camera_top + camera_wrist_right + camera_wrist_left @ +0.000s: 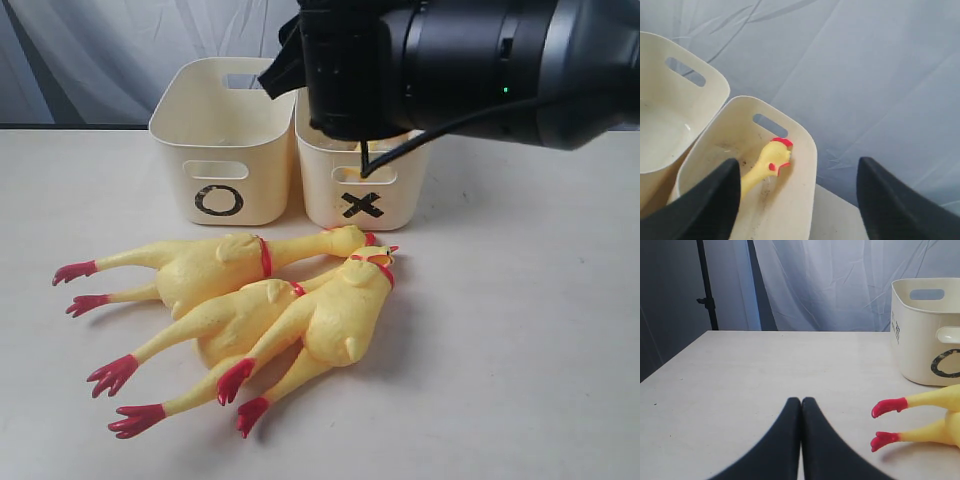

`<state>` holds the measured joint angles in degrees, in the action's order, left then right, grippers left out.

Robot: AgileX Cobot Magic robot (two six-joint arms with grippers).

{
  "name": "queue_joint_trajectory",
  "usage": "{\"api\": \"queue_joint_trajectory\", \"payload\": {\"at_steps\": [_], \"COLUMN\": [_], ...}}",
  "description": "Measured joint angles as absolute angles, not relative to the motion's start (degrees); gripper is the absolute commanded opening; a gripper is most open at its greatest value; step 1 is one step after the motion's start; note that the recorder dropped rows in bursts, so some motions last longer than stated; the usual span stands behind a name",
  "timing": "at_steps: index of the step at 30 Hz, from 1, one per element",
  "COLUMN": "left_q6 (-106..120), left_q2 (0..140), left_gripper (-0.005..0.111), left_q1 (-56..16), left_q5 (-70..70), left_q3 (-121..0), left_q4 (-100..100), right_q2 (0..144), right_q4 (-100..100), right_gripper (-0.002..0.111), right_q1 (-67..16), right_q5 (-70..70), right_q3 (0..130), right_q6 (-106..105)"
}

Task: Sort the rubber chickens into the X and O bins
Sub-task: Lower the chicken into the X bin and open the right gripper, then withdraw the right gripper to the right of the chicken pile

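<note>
Three yellow rubber chickens lie in a pile on the table: one at the back [215, 262], one in the middle [240, 322] and one on the right [335, 315], heads toward the bins. Another chicken [771, 160] lies inside the X bin [807, 145], which stands on the right [330, 205] beside the O bin [262, 190]. My right gripper [798, 162] hangs open above the X bin, holding nothing. My left gripper [801, 400] is shut and empty, low over the bare table, apart from the back chicken's red feet [888, 407].
The right arm's black body [440, 60] fills the top of the exterior view and hides part of the X bin. The O bin [660, 55] looks empty inside. A pale curtain hangs behind the table, and a black stand [705, 290] is at the far left.
</note>
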<state>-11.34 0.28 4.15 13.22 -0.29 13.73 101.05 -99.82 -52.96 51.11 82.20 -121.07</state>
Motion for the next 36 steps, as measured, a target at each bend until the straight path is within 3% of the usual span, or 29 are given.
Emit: {"api": "queue_joint_trajectory", "payload": {"at_steps": [7,11,25,36], "left_q6": [-11.34,-11.34,-11.34,-11.34], "left_q2": [0.28,0.28,0.28,0.28], "left_gripper": [0.000,0.000,0.000,0.000], "left_q1": [4.15,4.15,4.15,4.15], "left_q5": [13.22,13.22,13.22,13.22], "left_q3": [-0.29,-0.29,-0.29,-0.29], "left_q4": [13.73,13.73,13.77,13.77], "right_q2": [101.05,101.05,96.69,82.12], "right_q4": [-99.82,-99.92,-99.70,-86.10], "right_gripper": [0.012,-0.001,-0.001,-0.001], "right_q1": [-57.71,-59.07,-59.15,-59.15], "right_q5": [50.73,53.44,55.08,35.83], "right_q3": [82.20,81.76,68.54,53.03], "right_q6": [-121.07,-121.07,-115.73,-87.42]}}
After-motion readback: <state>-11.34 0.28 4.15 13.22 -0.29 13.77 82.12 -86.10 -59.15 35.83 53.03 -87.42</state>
